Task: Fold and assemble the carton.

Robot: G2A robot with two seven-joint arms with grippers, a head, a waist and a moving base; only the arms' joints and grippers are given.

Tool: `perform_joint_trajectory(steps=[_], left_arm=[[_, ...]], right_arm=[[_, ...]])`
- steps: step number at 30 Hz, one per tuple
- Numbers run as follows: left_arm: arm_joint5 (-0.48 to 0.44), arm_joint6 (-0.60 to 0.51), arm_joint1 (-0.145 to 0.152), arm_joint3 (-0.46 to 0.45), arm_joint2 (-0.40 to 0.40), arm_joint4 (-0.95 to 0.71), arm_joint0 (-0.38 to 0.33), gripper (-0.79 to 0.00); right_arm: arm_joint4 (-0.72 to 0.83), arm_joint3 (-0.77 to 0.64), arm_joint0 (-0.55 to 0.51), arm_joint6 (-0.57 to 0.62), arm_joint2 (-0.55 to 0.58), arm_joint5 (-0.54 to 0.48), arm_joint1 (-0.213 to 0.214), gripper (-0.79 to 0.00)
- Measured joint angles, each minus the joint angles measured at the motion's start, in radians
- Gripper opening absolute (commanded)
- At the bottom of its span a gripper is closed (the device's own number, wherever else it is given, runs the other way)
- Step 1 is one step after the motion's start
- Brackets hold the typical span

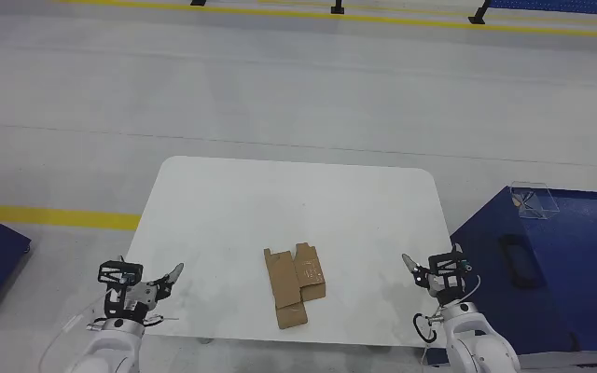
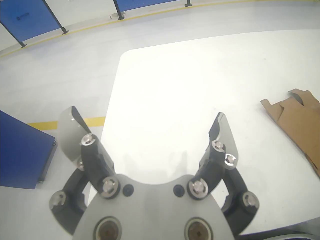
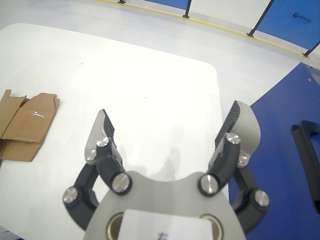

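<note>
My left gripper [image 2: 146, 112] wide open and empty at the near left corner of the white table [image 1: 280, 196], my right gripper [image 3: 169, 108] likewise at the near right, flattened brown carton [image 1: 294, 280] lying between the 2.

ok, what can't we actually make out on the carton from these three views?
- Top view: the carton lies flat and shows small, so its crease lines and how many layers overlap cannot be told.
- Left wrist view: part of it runs off the picture's edge.
- Right wrist view: again cut off by the picture's edge, flaps only partly seen.
- All views: its underside is hidden against the table.
</note>
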Motion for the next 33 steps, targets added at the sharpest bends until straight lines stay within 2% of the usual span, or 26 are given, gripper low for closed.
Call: perform_joint_trajectory(steps=[5,8,12,15,17,19,22,26,27,30,33], left_arm=[[-0.117,-0.264,-0.003,-0.082,-0.011,-0.341,-0.016,0.0],[-0.145,-0.453,-0.003,-0.091,-0.007,-0.586,-0.053,0.0],[-0.127,-0.659,-0.002,-0.044,0.013,-0.83,-0.13,0.0],[-0.099,-0.857,0.0,0.027,0.04,-1.016,-0.202,0.0],[-0.092,-0.97,0.001,0.038,0.043,-1.099,-0.211,0.0],[-0.093,-0.981,0.001,0.033,0.042,-1.082,-0.206,0.0],[-0.094,-0.894,0.001,0.032,0.042,-1.038,-0.205,0.0],[-0.097,-0.878,-0.002,0.04,0.056,-1.064,-0.202,0.0],[-0.099,-0.878,-0.006,0.053,0.075,-1.097,-0.204,0.0],[-0.123,-0.89,-0.018,0.126,0.164,-1.205,-0.262,0.0],[-0.154,-0.863,-0.034,0.22,0.25,-1.295,-0.335,0.0]], right_arm=[[0.0,0.0,0.0,0.0,0.0,0.0,0.0,0.0],[0.0,0.0,0.0,0.0,0.0,0.0,0.0,0.0],[0.0,0.0,0.0,0.0,0.0,0.0,0.0,0.0],[0.0,0.0,0.0,0.0,0.0,0.0,0.0,0.0],[0.0,0.0,0.0,0.0,0.0,0.0,0.0,0.0],[0.0,0.0,0.0,0.0,0.0,0.0,0.0,0.0],[0.0,0.0,0.0,0.0,0.0,0.0,0.0,0.0],[0.027,-0.009,0.006,0.011,0.0,-0.026,-0.003,0.0],[0.064,-0.013,0.014,0.023,0.006,-0.054,-0.004,0.0],[0.307,-0.01,0.045,0.082,0.008,-0.15,-0.01,0.0],[0.591,0.017,0.08,0.214,-0.009,-0.261,-0.012,0.0]])
